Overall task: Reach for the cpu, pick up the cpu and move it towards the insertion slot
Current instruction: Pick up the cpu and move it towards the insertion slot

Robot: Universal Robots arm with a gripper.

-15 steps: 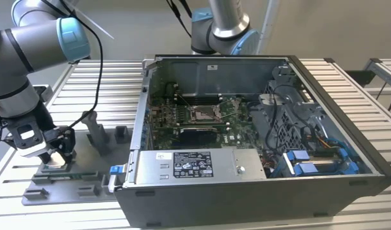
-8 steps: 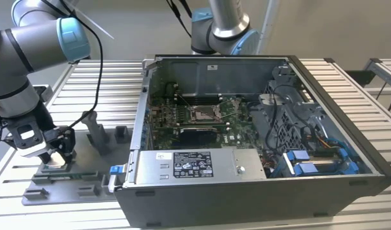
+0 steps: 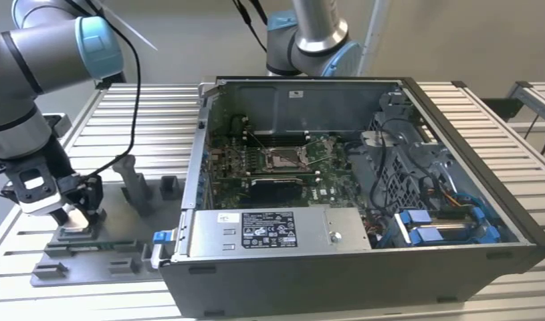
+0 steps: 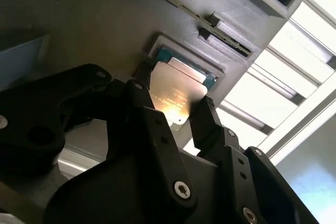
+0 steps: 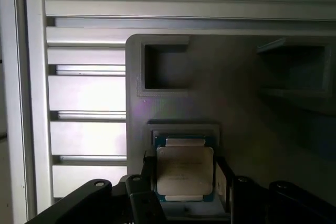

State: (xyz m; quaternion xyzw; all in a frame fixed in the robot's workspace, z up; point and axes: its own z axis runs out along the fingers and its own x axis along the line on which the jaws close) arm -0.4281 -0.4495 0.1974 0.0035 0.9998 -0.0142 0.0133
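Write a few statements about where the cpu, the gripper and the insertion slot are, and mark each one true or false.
1. The cpu lies in a pocket of the grey fixture. True.
2. The cpu is seated in the insertion slot. False: it sits in the fixture pocket, outside the computer case.
3. The gripper is down at the cpu, on the exterior view's left of the case. True.
4. The insertion slot lies on the slatted table beside the fixture. False: it is on the green board inside the open case.
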